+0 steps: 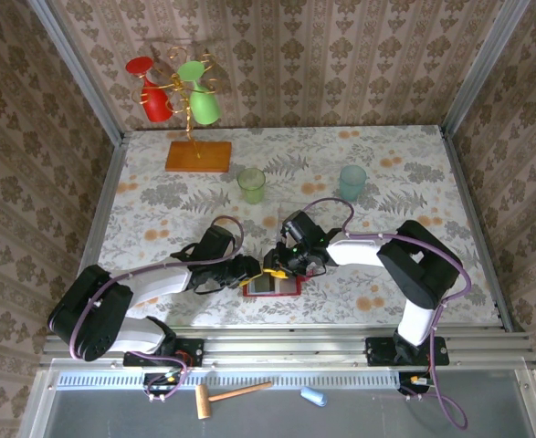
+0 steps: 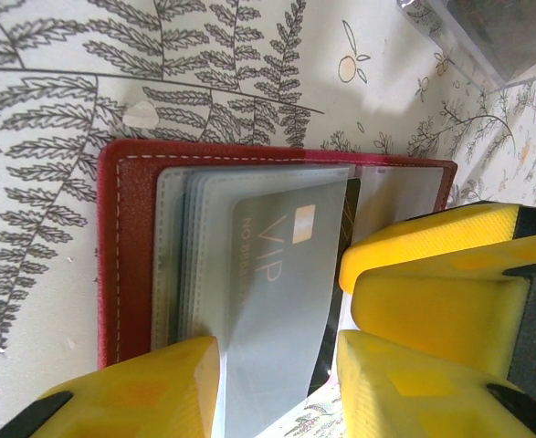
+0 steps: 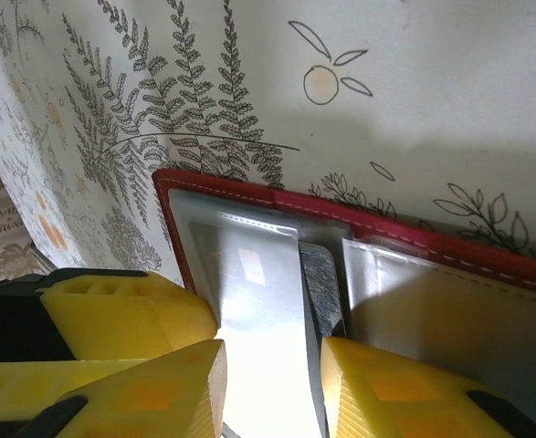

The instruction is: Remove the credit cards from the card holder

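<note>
Left gripper (image 2: 278, 360), wrist view: the blocky yellow fingers (image 2: 131, 397) stand apart with a grey card (image 2: 277, 274), one of the credit cards, lying in the gap between them; whether they bear on its edges cannot be told. Right gripper (image 3: 269, 370), wrist view: likewise parted across a pale card (image 3: 249, 274), contact uncertain. The card holder (image 2: 126, 237) lies open and flat on the table (image 1: 404, 164), near its front edge and between the two arms; in the top view both grippers crowd over it and hide its back part. It is red and leather-like, with white stitching along the rim, and carries a fan of frosted grey plastic sleeves (image 2: 172, 255). The grey card is smooth and matt, with a small gold chip square and the letters "VIP"; a smaller line beneath is too fine to read. A dark card (image 2: 348, 214) with thin gold lines shows just behind it, at the fold. More yellow finger blocks (image 2: 423, 242) cover the holder's right half in the left wrist view. The tablecloth (image 2: 67, 91) bears grey ferns and small orange fruit. Well behind stand a green cup (image 1: 251, 185), a teal cup (image 1: 352, 182) and an orange wooden base (image 1: 198, 156) carrying a wire stand (image 1: 187, 119) with a red glass (image 1: 152, 99) and a green glass (image 1: 202, 99). On the ledge below the arm bases lie a wooden mallet (image 1: 224, 397) and a small blue object (image 1: 313, 396).
</note>
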You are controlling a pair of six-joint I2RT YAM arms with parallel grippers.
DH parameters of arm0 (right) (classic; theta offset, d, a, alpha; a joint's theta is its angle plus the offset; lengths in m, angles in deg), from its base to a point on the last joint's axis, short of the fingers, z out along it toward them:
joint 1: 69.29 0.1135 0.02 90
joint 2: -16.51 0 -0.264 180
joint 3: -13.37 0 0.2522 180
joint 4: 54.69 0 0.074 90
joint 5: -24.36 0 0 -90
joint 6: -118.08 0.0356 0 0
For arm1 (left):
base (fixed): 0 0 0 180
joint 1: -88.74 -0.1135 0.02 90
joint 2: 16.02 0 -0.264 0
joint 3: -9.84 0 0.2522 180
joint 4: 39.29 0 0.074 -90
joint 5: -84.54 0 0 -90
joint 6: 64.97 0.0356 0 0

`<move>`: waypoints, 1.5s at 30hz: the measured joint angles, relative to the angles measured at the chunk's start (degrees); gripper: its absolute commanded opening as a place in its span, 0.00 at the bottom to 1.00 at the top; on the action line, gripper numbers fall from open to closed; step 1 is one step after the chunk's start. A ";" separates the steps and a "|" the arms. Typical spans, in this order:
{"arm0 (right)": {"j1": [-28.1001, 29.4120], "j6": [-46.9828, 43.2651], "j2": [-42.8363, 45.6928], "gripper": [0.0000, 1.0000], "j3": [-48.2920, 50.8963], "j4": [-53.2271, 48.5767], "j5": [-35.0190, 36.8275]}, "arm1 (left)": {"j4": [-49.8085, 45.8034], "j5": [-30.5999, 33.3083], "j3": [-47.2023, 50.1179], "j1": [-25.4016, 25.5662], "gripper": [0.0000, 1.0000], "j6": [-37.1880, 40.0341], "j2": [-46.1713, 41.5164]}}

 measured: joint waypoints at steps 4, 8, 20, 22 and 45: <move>0.00 -0.02 -0.02 0.35 -0.22 -0.09 0.17 | 0.31 -0.02 0.15 0.00 0.40 -0.02 0.00; 0.00 -0.07 -0.02 0.36 -0.24 -0.50 0.35 | 0.50 -0.04 0.22 0.00 0.40 -0.02 0.00; -0.02 -0.96 0.85 0.37 -0.28 -3.19 1.77 | 0.74 -0.04 0.26 0.00 0.40 -0.02 0.00; -0.02 -1.36 1.03 0.37 -0.31 -3.67 1.95 | 0.76 -0.04 0.31 0.00 0.40 -0.02 -0.02; -1.53 -3.48 7.28 0.34 0.48 -5.25 2.43 | -2.43 0.87 -1.11 0.00 0.32 0.35 -3.72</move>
